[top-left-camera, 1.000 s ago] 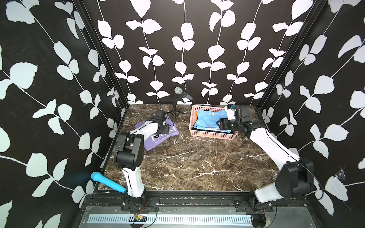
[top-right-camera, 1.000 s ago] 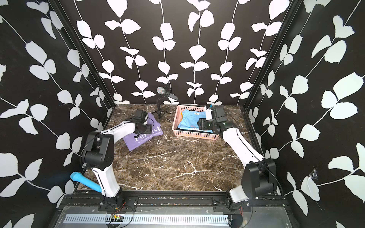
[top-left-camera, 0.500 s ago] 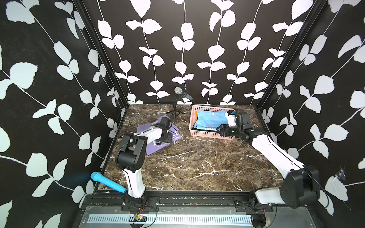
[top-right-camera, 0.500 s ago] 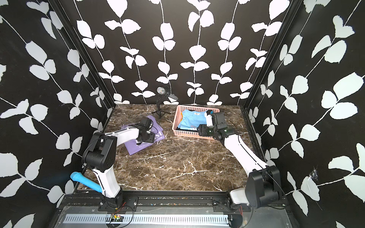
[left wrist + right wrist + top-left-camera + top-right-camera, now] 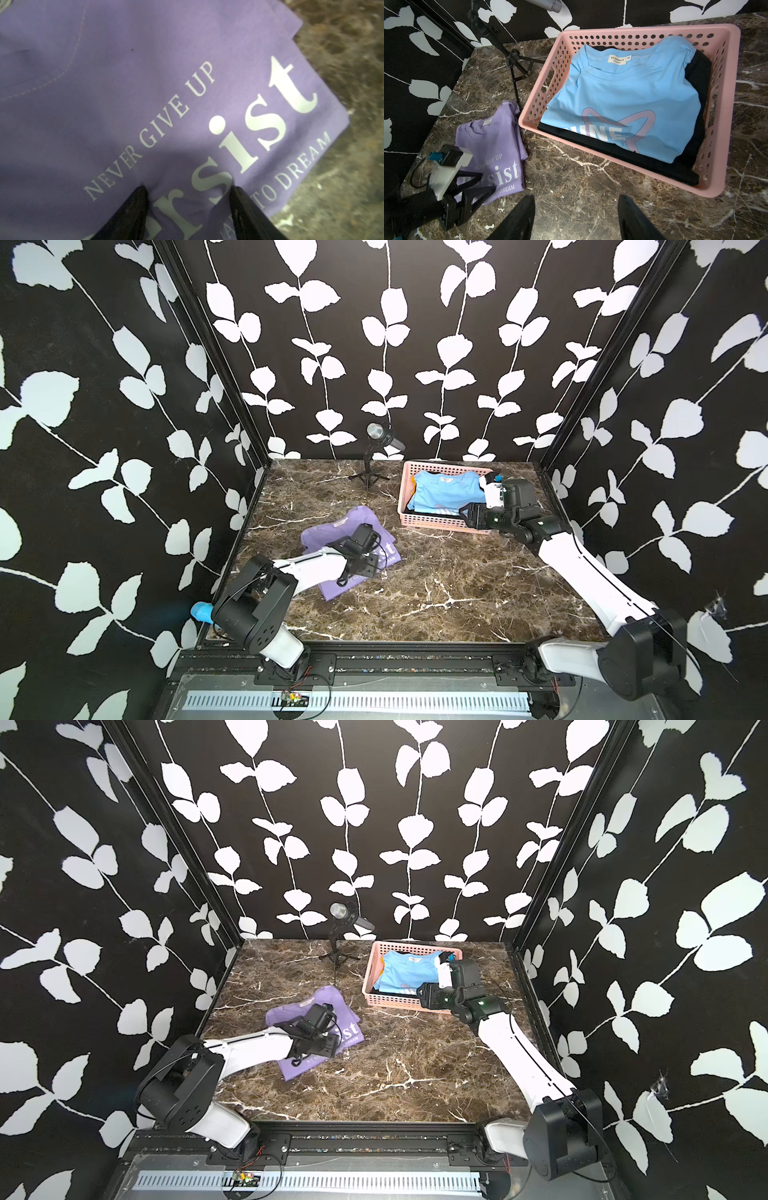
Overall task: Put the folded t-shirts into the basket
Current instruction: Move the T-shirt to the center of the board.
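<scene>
left claw (image 5: 188, 190) — spread, tips on purple shirt (image 5: 145, 93) | right claw (image 5: 576, 199) — spread, empty, beside basket (image 5: 654, 27)

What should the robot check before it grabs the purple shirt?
1. The left gripper is open: ok.
2. It is above the purple shirt: ok.
3. Shirt folded, lying on the table: ok.
4. Fingertips touching the cloth: ok.
5. The right gripper is open and outside the basket: ok.
6. Room in the basket on top of the light blue shirt: ok, it seems.
</scene>
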`<state>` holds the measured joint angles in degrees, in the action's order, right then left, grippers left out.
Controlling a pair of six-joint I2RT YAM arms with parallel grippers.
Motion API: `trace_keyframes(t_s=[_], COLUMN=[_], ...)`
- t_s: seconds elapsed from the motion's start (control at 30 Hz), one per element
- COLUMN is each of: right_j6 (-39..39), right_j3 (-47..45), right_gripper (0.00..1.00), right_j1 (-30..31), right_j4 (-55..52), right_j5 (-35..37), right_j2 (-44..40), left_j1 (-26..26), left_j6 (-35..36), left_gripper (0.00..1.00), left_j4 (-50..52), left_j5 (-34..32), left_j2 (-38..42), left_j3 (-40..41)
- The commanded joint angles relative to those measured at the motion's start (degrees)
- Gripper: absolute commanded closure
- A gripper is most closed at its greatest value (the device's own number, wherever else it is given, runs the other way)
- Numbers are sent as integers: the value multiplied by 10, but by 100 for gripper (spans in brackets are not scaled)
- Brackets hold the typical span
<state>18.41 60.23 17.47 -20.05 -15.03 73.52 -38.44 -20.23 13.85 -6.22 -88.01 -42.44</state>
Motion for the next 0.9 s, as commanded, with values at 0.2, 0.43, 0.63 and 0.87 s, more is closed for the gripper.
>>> trace_keyframes(t_s=[0.2, 0.43, 0.63, 0.87], right_j6=[-26, -23, -27, -27], right_j3=[15, 21, 17, -21], right_gripper=[34, 34, 34, 34], right_j1=[-5, -29, -33, -31], right_j4=[-32, -42, -71, -59], right_j5=[27, 25, 21, -5], right_j2=[18, 42, 67, 65], left_j1=[-138, -232, -248, -248], left_j6=[-44, -21, 46, 87], left_gripper=[39, 41, 42, 35], left_j4=[38, 55, 85, 122], left_j5=[65, 83, 101, 54], left_j2=[-34, -81, -128, -87], left_j3=[19, -40, -122, -153])
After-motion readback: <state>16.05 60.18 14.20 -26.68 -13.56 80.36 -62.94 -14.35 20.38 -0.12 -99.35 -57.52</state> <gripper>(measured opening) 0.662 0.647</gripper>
